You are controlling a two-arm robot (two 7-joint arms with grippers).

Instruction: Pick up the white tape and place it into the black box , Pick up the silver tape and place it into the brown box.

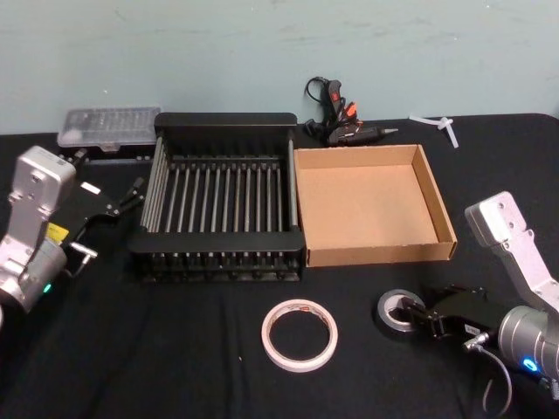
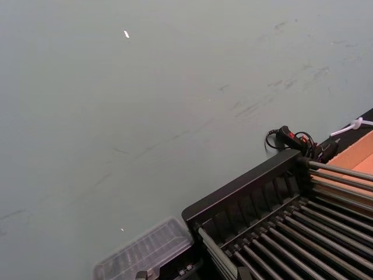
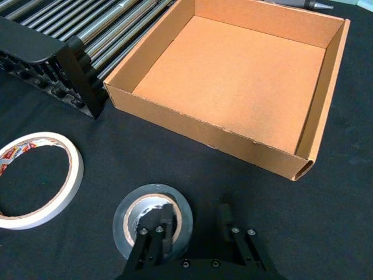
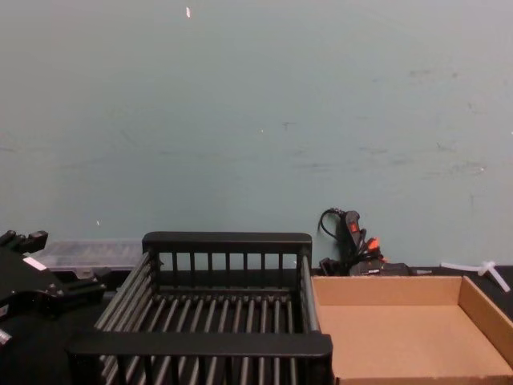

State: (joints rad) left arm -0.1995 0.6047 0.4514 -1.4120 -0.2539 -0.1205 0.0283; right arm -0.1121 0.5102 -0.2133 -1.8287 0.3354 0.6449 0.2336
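Observation:
The white tape (image 1: pixel 299 334) (image 3: pixel 36 178) lies flat on the black cloth in front of the black box (image 1: pixel 218 238) (image 4: pixel 200 343). To its right lies the silver tape (image 1: pixel 395 312) (image 3: pixel 125 216), in front of the brown box (image 1: pixel 382 253) (image 3: pixel 204 125) (image 4: pixel 481 309). My right gripper (image 1: pixel 420 315) (image 3: pixel 195 233) is open and low over the silver tape, one finger over its core hole and the other outside its rim. Beside the black box's left wall my left gripper (image 1: pixel 134 194) (image 4: pixel 56 290) hovers open and holds nothing. Both boxes hold nothing.
A clear plastic case (image 1: pixel 109 127) (image 2: pixel 145 251) sits to the left of the black box's back end. A black glue gun (image 1: pixel 341 122) (image 2: pixel 291 140) (image 4: pixel 353 241) and a white plastic piece (image 1: pixel 437 124) lie behind the brown box. A pale wall rises behind the table.

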